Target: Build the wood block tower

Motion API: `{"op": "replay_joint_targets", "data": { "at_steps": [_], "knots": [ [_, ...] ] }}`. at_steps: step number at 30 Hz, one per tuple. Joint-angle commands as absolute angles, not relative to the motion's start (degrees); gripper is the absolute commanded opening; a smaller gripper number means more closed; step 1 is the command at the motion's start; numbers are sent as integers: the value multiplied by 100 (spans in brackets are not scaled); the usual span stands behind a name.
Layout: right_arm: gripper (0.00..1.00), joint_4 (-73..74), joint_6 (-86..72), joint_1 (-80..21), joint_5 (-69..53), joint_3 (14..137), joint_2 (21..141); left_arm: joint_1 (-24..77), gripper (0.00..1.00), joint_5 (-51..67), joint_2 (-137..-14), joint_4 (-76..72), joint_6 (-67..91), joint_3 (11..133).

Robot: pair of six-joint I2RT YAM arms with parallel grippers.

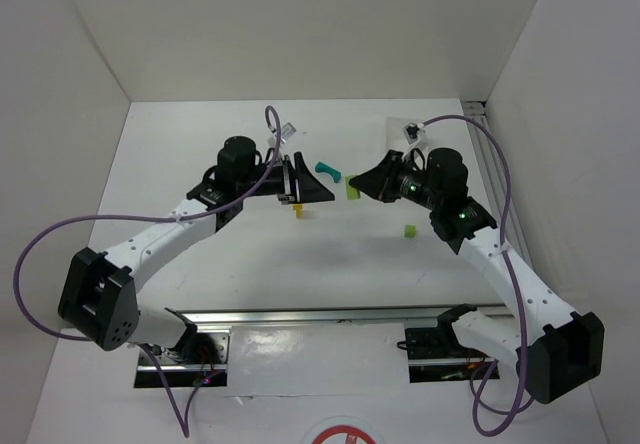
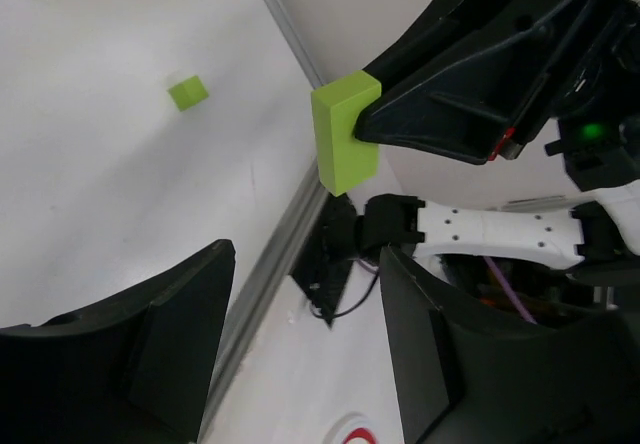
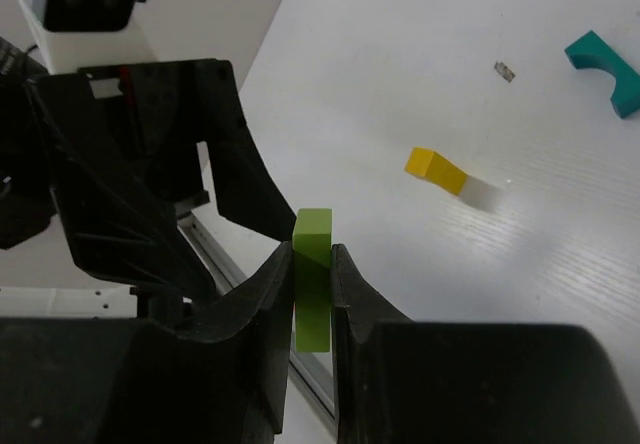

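Observation:
My right gripper (image 1: 360, 188) is shut on a lime-green post (image 1: 353, 191) and holds it level above the table. The right wrist view shows the post (image 3: 313, 274) pinched between the two fingers, and it also shows in the left wrist view (image 2: 345, 134). My left gripper (image 1: 315, 189) is open and empty, facing the right gripper close by; its jaws stand wide apart (image 2: 300, 349). A yellow block (image 1: 298, 210) lies on the table under the left gripper and shows in the right wrist view (image 3: 437, 170). A teal arch (image 1: 327, 172) (image 3: 603, 59) lies just behind, between the grippers.
A small lime-green cube (image 1: 409, 231) sits alone on the table, right of the grippers (image 2: 187, 92). A metal rail (image 1: 300, 316) runs along the near edge by the arm bases. White walls enclose the table on three sides.

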State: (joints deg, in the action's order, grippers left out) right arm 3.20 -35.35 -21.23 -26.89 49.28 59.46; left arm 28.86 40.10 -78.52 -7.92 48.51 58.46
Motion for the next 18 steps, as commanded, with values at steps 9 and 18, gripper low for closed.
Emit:
{"op": "replay_joint_targets", "data": {
  "at_steps": [9, 18],
  "knots": [
    [15, -685, -3998, -2136, -2698, 4939, 5756, 2979, 71, 5010, -8279, -3602, 6318, 5405],
    [15, -932, -4052, -2241, -2865, 4992, 5862, 2979, 71, 5071, -8543, -4498, 6609, 5300]
  ]
}}
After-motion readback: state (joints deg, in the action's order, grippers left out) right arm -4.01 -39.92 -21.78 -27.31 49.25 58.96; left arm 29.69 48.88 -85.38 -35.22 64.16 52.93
